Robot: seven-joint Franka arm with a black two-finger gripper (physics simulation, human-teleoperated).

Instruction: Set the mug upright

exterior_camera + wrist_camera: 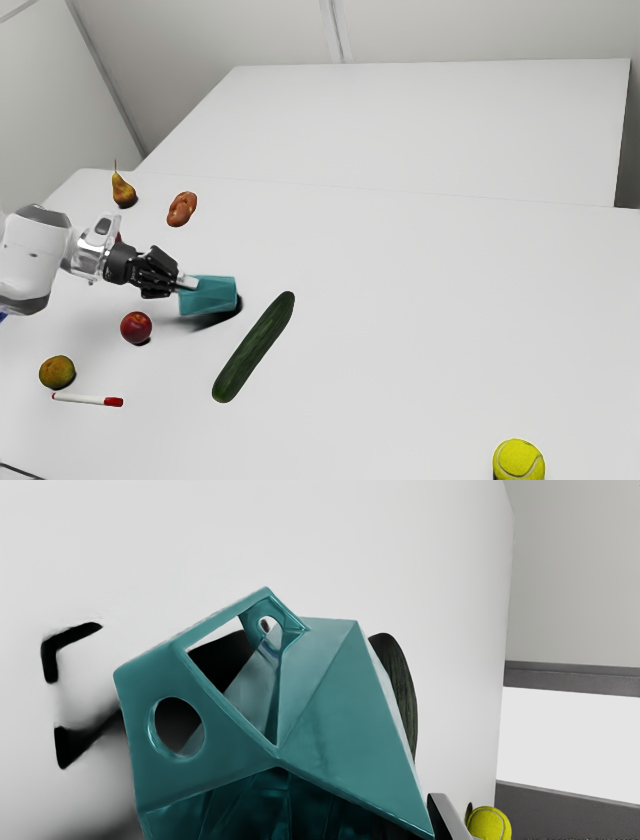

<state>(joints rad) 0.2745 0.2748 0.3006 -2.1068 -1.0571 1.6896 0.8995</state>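
The gripper (183, 283) is at the teal mug's end nearer the arm in the exterior view. The mug (211, 296) is on its side there, with a dark shadow beside and below it. In the wrist view the angular mug (345, 720) shows a round hole and a larger opening in its walls, and its dark hollow faces the hand. Part of the gripper (448, 816) is against or close beside the mug's rim; the mug hides the rest. Whether the mug touches the table cannot be told.
A cucumber (253, 347) lies just beyond the mug. Around the arm are a red apple (136, 327), a greenish-orange fruit (57, 372), a marker (88, 399), a pear (123, 191) and a brown potato-like thing (181, 209). A tennis ball (519, 461) is farther off.
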